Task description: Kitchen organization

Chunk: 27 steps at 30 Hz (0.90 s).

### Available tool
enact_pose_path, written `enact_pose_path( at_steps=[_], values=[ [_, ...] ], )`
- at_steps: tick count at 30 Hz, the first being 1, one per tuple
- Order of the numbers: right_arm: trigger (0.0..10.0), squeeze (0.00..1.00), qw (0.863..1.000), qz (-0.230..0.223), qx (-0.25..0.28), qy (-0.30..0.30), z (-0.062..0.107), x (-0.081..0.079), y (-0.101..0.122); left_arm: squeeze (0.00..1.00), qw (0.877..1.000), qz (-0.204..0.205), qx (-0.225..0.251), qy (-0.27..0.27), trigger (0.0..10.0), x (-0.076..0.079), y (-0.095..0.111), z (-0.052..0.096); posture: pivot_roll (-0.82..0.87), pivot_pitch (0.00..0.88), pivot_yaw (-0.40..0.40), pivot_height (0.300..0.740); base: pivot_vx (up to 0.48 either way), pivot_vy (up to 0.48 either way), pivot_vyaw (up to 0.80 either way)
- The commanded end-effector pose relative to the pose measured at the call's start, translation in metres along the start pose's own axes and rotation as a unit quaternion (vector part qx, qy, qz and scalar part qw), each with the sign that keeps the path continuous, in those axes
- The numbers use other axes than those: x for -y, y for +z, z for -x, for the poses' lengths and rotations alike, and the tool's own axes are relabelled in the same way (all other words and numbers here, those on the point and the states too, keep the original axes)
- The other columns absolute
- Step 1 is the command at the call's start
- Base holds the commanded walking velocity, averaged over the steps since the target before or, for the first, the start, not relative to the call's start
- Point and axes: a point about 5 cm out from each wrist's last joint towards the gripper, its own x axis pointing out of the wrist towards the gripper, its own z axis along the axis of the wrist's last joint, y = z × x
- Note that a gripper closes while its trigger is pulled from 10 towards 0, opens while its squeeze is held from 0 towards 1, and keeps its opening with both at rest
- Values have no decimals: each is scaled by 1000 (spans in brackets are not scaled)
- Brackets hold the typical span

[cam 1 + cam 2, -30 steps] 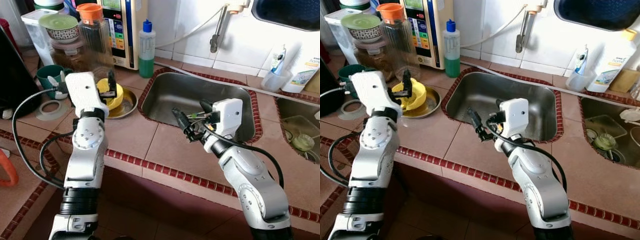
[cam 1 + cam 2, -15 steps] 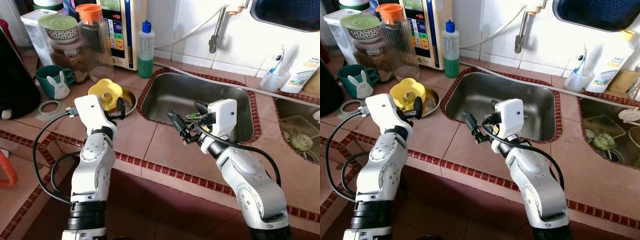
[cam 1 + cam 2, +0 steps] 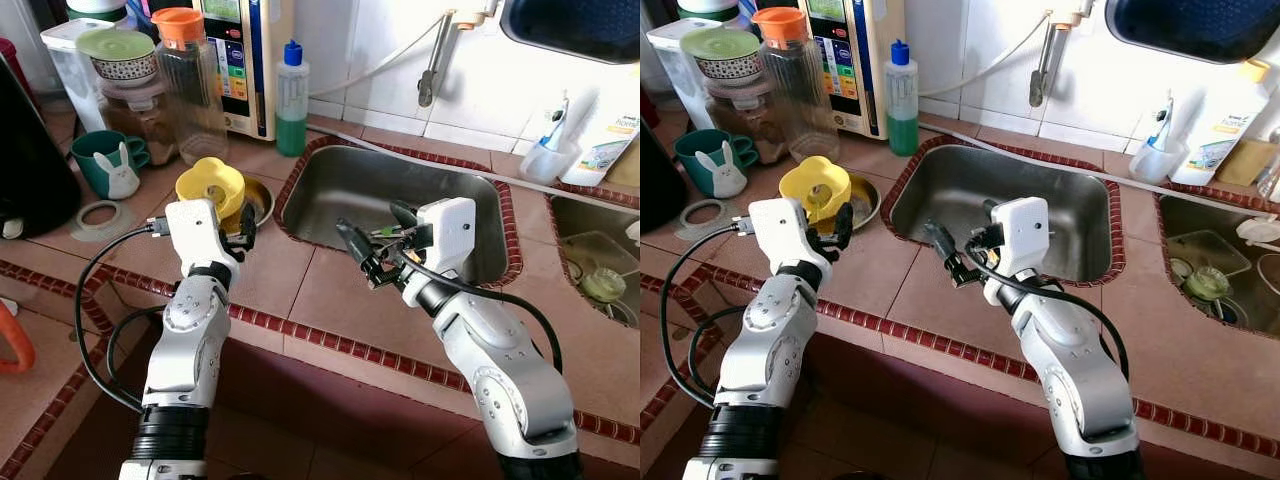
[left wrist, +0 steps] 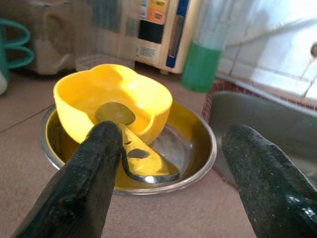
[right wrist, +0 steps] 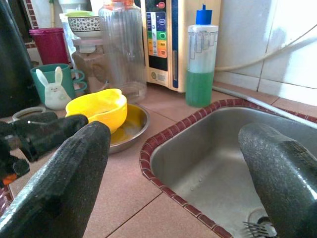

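Two end effectors are up over the tiled worktop [image 3: 290,300] as we look down at it. Our left end effector [image 3: 840,226] hovers just in front of the steel dish [image 3: 257,203], its two black fingers [image 4: 84,183] spread apart with nothing between them; through its wrist camera we see the dish and the yellow bowl [image 4: 111,101] framed in the gap. The yellow bowl [image 3: 210,185] sits tilted in the steel dish, on the worktop to the left of the sink [image 3: 400,195], and a metal spoon [image 4: 131,148] rests with one end inside the bowl and the other down in the dish. Our right end effector [image 3: 378,240] is held over the front rim of the sink, its fingers [image 5: 54,183] likewise wide apart and empty; its wrist camera looks across the sink basin toward the bowl and dish. Behind the dish, against the wall, we see a clear jug with an orange lid [image 3: 190,75], a bottle of green liquid with a blue cap [image 3: 293,95], and a white appliance with a coloured panel [image 3: 245,60]. Further left stands a green mug with a white rabbit figure [image 3: 110,165], and a stack of containers topped by a patterned bowl with a green lid [image 3: 120,55]. A second sink [image 3: 600,260] lies to the far right, with items in it too small for us to tell.
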Motion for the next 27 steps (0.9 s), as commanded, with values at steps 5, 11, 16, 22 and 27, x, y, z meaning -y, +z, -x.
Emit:
enact_pose_path(
  at_steps=[5, 11, 16, 22, 27],
  values=[
    [10000, 992, 1000, 3, 3, -11, -1, 4, 3, 0, 998, -55, 18, -33, 10000, 2, 0, -6, 89, 28, -26, 740, 0, 0, 0],
    [10000, 976, 1000, 3, 4, -14, -2, 5, 4, 0, 993, -103, 35, -49, 10000, -3, 3, -14, 88, 26, -26, 740, 0, 0, 0],
    [10000, 973, 1000, 1, 7, -21, -2, 7, 5, 0, 993, -103, 35, -47, 0, -8, 4, -21, 84, 26, -22, 740, 0, 0, 0],
    [10000, 953, 1000, 1, 8, -27, -2, 8, 5, 0, 992, -106, 44, -51, 0, -8, 6, -23, 83, 27, -19, 740, 0, 0, 0],
    [10000, 851, 1000, 3, 8, -30, -2, 10, 6, 0, 992, -101, 46, -51, 0, -9, 4, -24, 79, 25, -20, 740, 0, 0, 0]
  ],
)
